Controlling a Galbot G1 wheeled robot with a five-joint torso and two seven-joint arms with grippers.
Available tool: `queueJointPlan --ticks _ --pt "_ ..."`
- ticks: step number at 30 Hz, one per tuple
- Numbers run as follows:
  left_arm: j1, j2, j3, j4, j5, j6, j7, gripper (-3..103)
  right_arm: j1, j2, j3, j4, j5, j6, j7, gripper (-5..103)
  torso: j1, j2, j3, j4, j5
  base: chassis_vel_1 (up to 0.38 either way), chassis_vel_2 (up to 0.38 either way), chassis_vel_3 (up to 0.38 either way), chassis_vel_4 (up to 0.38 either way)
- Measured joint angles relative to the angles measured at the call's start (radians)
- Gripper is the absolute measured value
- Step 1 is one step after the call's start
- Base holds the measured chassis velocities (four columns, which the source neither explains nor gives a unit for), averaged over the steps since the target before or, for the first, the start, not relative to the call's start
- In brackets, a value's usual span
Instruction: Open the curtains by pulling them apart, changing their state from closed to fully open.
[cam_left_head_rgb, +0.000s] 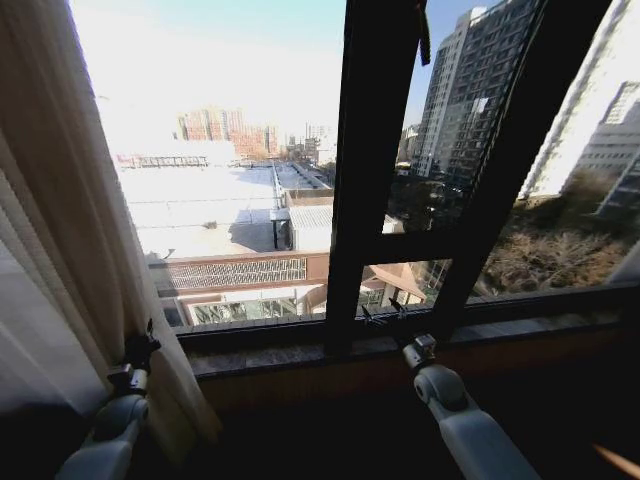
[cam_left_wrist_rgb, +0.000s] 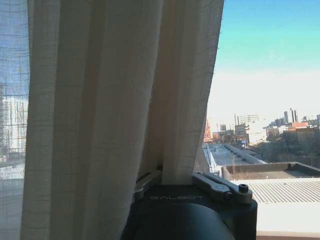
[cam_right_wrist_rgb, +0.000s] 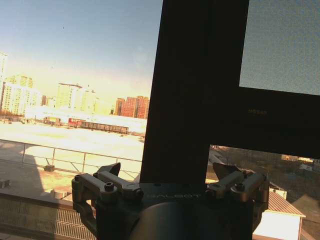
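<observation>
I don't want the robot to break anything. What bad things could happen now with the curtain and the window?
The left gripper has a fold of the curtain pinched between its fingers, so a hard tug might strain or tear the thin fabric, or the fold might slip free. The right gripper is open and empty, right by the dark window frame above the sill, so it might bump the frame or the glass if it pushes forward.
</observation>
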Motion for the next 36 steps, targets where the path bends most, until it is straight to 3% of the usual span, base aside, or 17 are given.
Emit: queueJointPlan --ticks 16,23,28,36 --pt "-0.006 -0.006 0.007 0.011 0.004 -0.021 -0.008 0 0.0 0.0 0.0 0.0 0.0 0.0 0.0 100 0.0 0.0 0.0 0.0004 -0.0006 0.273 0.172 -0.28 -0.188" --pt "-0.001 -0.016 0.012 0.003 0.007 -0.017 -0.009 0 0.0 0.0 0.0 0.0 0.0 0.0 0.0 100 0.0 0.0 0.0 -0.0002 0.0008 0.023 0.022 0.003 -0.055" --pt "0.0 -0.013 0.012 0.006 0.007 -0.017 -0.017 0 0.0 0.0 0.0 0.0 0.0 0.0 0.0 100 0.0 0.0 0.0 -0.0007 -0.0001 -0.034 -0.037 0.023 0.034" --pt "-0.043 0.058 -0.017 0.092 -0.009 -0.015 -0.106 0 0.0 0.0 0.0 0.0 0.0 0.0 0.0 100 0.0 0.0 0.0 0.0002 -0.0004 0.0 0.0 0.0 0.0"
